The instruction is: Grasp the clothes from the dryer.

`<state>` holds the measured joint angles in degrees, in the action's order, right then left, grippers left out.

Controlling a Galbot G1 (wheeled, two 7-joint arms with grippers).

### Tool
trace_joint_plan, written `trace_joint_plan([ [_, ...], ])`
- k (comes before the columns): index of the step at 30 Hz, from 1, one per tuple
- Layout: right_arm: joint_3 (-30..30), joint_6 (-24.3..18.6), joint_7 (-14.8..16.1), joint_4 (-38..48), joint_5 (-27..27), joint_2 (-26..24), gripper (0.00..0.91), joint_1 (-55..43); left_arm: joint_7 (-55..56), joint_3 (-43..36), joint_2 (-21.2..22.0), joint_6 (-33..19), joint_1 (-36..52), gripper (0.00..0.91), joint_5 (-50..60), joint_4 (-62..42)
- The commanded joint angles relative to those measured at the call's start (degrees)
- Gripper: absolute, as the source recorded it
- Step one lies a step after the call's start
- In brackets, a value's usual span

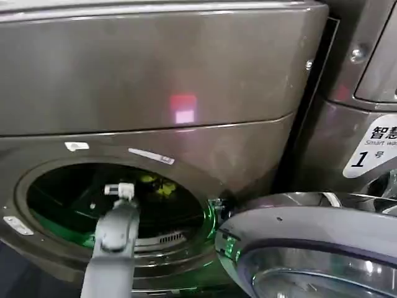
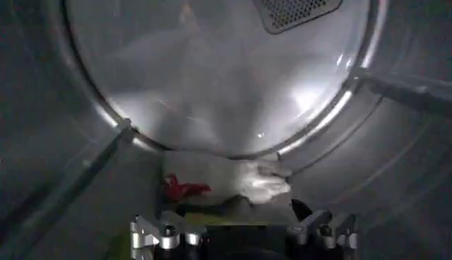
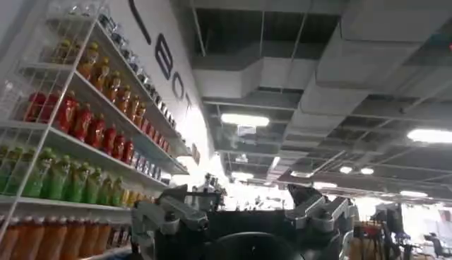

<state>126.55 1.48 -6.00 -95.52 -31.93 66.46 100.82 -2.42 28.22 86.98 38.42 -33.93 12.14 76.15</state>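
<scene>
The dryer (image 1: 186, 81) is a bronze-grey front-loader, and its round porthole (image 1: 118, 208) stands open. My left arm reaches through it, with the left gripper (image 1: 121, 190) inside the drum. A yellow-green garment (image 1: 158, 185) lies just beyond the gripper. In the left wrist view the left gripper (image 2: 239, 232) is open, fingers wide apart. A white cloth with red marks (image 2: 226, 182) lies on the drum floor just ahead of them, untouched, and a yellow-green edge (image 2: 229, 222) shows beneath it. The right gripper (image 3: 244, 212) is open and empty, pointing up away from the machine.
The dryer's glass door (image 1: 310, 248) hangs open at the lower right, close to the porthole. A neighbouring grey machine (image 1: 363, 74) with a white sticker (image 1: 371, 148) stands to the right. A ribbed drum wall (image 2: 63, 162) and a vent grille (image 2: 296, 10) surround the left gripper. Shelves of bottles (image 3: 78, 127) line the room.
</scene>
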Motion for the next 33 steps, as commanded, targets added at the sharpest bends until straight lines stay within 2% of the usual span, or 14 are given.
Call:
trace_joint_plan([
  [1,0.1,0.0,0.0,0.1,0.0,-0.1,0.907,0.0,-1.1,-0.1,0.0,-7.7,9.1,0.907,4.7,-15.8],
  [2,0.0,0.0,0.0,0.0,0.0,0.0,0.907,0.0,-1.6,-0.1,0.0,-8.9,9.5,0.907,7.2,-17.0],
  [5,0.0,0.0,0.0,0.1,0.0,0.1,0.907,0.2,-13.0,0.6,-0.5,-16.1,9.8,0.907,22.5,-18.7],
  [7,0.0,0.0,0.0,-0.1,0.0,0.3,0.907,0.3,-23.0,1.0,-0.6,-21.1,10.4,0.907,37.1,-18.7],
  [8,-0.1,0.0,0.0,-0.2,0.1,0.4,0.907,0.3,-24.3,1.1,-0.4,-22.6,11.1,0.907,39.5,-19.0],
  [10,0.0,0.0,0.0,-0.2,0.1,0.4,0.907,0.3,-30.2,2.1,0.3,-26.6,11.5,0.907,52.5,-18.5],
  [11,0.0,0.0,0.0,-0.1,0.1,0.4,0.907,0.4,-35.4,2.3,0.3,-31.0,11.4,0.907,60.2,-17.8],
  [13,0.0,-0.1,0.0,0.3,0.1,0.5,0.907,0.5,-40.7,2.0,0.2,-36.3,12.2,0.907,69.5,-18.0],
  [15,0.1,-0.3,0.2,0.6,0.1,0.5,0.907,0.6,-46.0,2.3,0.1,-41.0,13.1,0.907,75.2,-17.9],
  [18,0.0,-0.4,0.2,0.9,0.1,0.4,0.907,0.5,-58.6,4.0,-0.6,-48.7,15.3,0.907,75.7,-17.0],
  [23,-0.8,-0.6,0.3,0.9,0.2,0.4,0.907,0.1,-70.8,4.6,-1.9,-54.7,19.2,0.907,70.9,-19.0],
  [28,-1.2,-1.0,0.4,1.6,0.3,0.2,0.907,0.0,-74.8,4.5,-2.7,-57.6,21.4,0.907,69.3,-22.3],
  [33,-1.2,-1.3,0.5,2.0,0.4,0.1,0.907,0.0,-74.8,4.3,-3.1,-57.6,21.9,0.907,69.3,-24.0],
])
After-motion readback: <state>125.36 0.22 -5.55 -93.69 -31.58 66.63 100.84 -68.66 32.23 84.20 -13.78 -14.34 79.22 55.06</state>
